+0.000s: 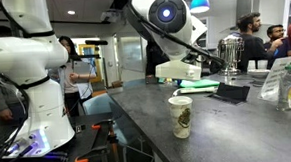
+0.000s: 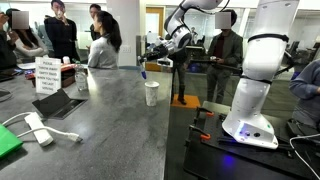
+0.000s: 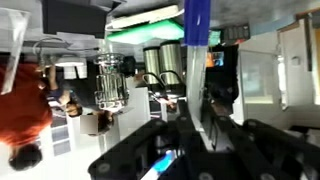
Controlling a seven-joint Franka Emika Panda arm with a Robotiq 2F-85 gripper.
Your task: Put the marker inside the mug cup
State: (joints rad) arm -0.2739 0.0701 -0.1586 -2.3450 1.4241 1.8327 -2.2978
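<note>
The jaws pinch a blue marker, held in the air. The cream cup stands upright near the desk edge, well apart from it.

Probably an office break area — grey counter, steel urns, people standing about.

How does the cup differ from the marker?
The cup is cream-white with a dark emblem; the marker is blue. The cup stands on the counter; the marker is gripped in the end effector. The cup is wide; the marker is slim.
</note>
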